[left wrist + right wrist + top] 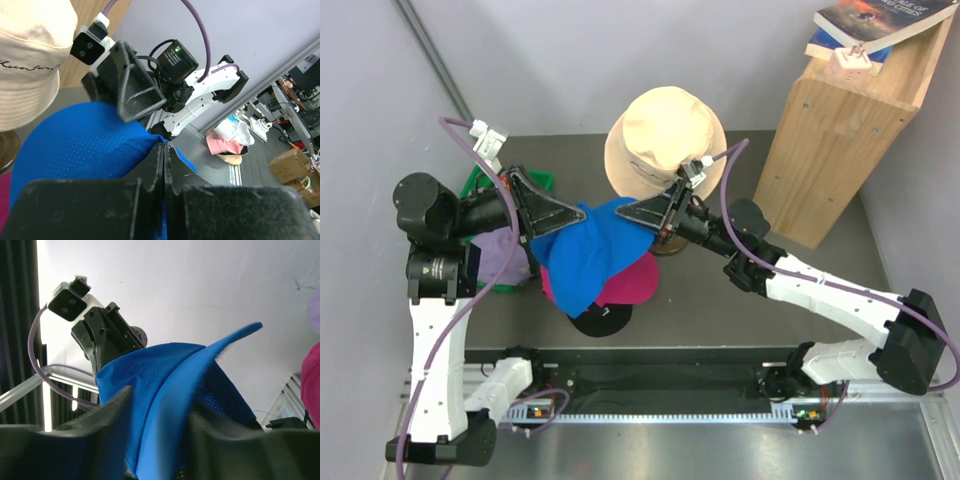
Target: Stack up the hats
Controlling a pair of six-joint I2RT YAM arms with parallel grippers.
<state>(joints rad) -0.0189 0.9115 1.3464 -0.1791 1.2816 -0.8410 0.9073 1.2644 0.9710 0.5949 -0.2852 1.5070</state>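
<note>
The left end effector is pinched together on one edge of the blue cap, and the right end effector is closing on the opposite edge. The single blue cap's long axis runs toward the near edge of the desk. It lies over one magenta cap and one black cap. One lavender cap sits to the left.

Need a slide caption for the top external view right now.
Left gripper holds and right gripper closes on the blue cap over the magenta cap and black cap.
</note>
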